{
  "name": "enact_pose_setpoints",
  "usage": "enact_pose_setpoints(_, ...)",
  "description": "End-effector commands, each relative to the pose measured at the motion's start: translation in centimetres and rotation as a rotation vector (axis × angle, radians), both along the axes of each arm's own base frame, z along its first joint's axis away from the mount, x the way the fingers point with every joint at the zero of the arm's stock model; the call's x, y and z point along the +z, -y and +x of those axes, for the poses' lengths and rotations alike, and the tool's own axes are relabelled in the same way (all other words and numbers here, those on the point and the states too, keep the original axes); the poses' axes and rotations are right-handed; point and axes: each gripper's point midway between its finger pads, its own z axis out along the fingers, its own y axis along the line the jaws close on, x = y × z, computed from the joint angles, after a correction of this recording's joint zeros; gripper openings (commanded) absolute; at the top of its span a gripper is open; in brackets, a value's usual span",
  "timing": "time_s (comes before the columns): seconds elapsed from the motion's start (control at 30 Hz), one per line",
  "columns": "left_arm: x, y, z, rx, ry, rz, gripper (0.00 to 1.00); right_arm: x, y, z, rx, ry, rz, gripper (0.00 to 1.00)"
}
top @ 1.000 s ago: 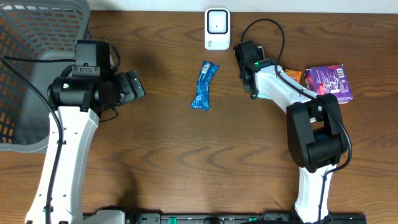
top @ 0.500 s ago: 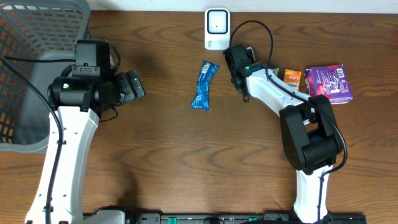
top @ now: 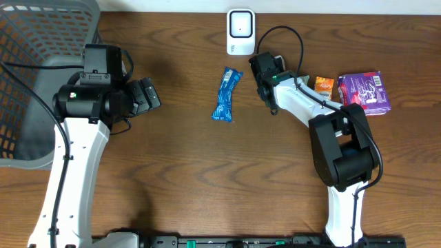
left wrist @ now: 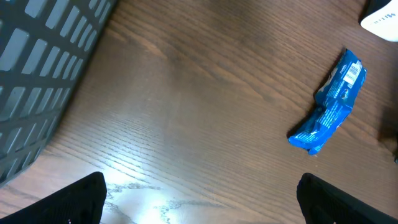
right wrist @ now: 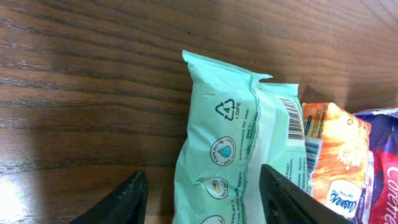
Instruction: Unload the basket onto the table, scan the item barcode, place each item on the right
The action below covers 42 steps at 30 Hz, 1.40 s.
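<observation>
Since a second ago the right arm's head has slid left toward the scanner (top: 240,31) at the table's (top: 207,179) far edge, uncovering the orange packet (top: 324,84); the left arm is unmoved; the right end effector (right wrist: 202,169) stands half-wide astride the green packet (right wrist: 230,143), wood showing beside one finger, no grip evident; that packet lies against the orange one, barcode showing; the left end effector (left wrist: 200,179) gapes wide, empty; bare wood spreads from the blue packet (top: 227,94) to the basket (top: 41,41).
</observation>
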Motion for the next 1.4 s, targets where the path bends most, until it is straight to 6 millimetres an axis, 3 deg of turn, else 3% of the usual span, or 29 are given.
enact_pose_setpoints(0.0,0.1,-0.3,0.1,0.009,0.001,0.010,0.98,-2.3,1.0,-0.8,-0.031,-0.051,-0.006,0.54)
enact_pose_setpoints(0.13,0.1,-0.3,0.1,0.009,0.001,0.010,0.98,-2.6,2.0,-0.8,-0.052,-0.061,0.008,0.56)
enact_pose_setpoints(0.27,0.1,-0.3,0.1,0.009,0.001,0.010,0.98,-3.8,1.2,-1.0,-0.040,-0.108,0.132,0.59)
enact_pose_setpoints(0.4,0.1,-0.3,0.1,0.009,0.001,0.010,0.98,-4.3,0.9,-1.3,-0.042,-0.126,0.177,0.56)
enact_pose_setpoints(0.43,0.1,-0.3,0.1,0.009,0.001,0.010,0.98,-4.4,0.9,-1.4,-0.044,-0.128,0.180,0.51)
enact_pose_setpoints(0.63,0.1,-0.3,0.1,0.009,0.001,0.010,0.98,-4.9,-1.3,-1.8,-0.021,-0.164,0.298,0.03)
enact_pose_setpoints(0.7,0.1,-0.3,0.1,0.009,0.001,0.010,0.98,-4.6,-2.1,-1.7,-0.043,-0.161,0.355,0.01)
enact_pose_setpoints(0.87,0.1,-0.3,0.1,0.009,0.001,0.010,0.98,-2.0,-5.3,-0.2,-0.032,-0.136,0.553,0.01)
enact_pose_setpoints(1.03,0.1,-0.3,0.1,0.009,0.001,0.010,0.98,4.1,-8.8,1.5,0.033,-0.107,0.866,0.01)
enact_pose_setpoints(1.1,0.1,-0.3,0.1,0.009,0.001,0.010,0.98,5.7,-9.6,1.5,0.060,-0.116,0.962,0.01)
enact_pose_setpoints(1.23,0.1,-0.3,0.1,0.009,0.001,0.010,0.98,7.5,-10.2,1.0,0.093,-0.171,1.152,0.01)
enact_pose_setpoints(1.37,0.1,-0.3,0.1,0.009,0.001,0.010,0.98,8.5,-9.4,0.8,0.084,-0.208,1.300,0.01)
